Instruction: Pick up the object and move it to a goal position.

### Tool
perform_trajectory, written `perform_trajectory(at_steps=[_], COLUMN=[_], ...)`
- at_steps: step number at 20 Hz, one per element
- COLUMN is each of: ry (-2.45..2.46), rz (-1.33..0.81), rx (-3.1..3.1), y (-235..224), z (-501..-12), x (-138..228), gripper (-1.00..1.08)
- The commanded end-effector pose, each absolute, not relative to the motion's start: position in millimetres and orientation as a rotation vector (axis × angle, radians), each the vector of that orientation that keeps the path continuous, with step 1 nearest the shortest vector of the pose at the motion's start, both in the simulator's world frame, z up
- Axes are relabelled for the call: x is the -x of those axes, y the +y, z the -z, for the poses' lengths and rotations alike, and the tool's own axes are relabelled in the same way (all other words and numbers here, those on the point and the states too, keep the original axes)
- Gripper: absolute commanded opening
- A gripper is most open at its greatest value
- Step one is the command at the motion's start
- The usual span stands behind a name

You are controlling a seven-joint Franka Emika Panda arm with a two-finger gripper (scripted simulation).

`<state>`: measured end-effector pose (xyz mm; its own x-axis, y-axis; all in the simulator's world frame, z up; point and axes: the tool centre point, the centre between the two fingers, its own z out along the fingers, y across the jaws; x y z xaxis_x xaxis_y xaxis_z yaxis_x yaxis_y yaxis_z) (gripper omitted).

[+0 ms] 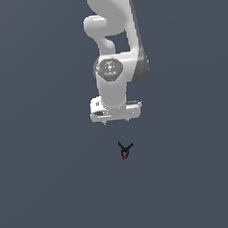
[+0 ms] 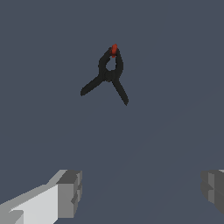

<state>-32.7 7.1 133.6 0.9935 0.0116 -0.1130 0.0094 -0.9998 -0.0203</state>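
The object [image 1: 124,150] is a tiny black Y-shaped clamp with two thin prongs and a small red tip, lying on the dark grey floor. In the exterior view it sits below and slightly to the right of my white gripper [image 1: 116,119], with a clear gap between them. In the wrist view the object [image 2: 108,74] lies beyond the fingers, red tip pointing away. My gripper [image 2: 142,192] is open and empty, its two grey fingertips [image 2: 70,192] wide apart. Nothing is between them.
The white arm [image 1: 110,31] rises behind the gripper toward the top of the exterior view. The floor [image 1: 44,193] is a plain dark grey surface.
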Motion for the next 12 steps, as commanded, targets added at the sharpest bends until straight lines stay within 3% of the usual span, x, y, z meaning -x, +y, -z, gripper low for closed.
perform_trajectory(at_steps=[1,12], ry=[-0.016,-0.08], rz=[-0.177,-0.179], rx=[3.117,3.108], y=[7.1,26.2], z=[-133.6,-139.8], x=[32.7,28.3], gripper=[1.0,1.0])
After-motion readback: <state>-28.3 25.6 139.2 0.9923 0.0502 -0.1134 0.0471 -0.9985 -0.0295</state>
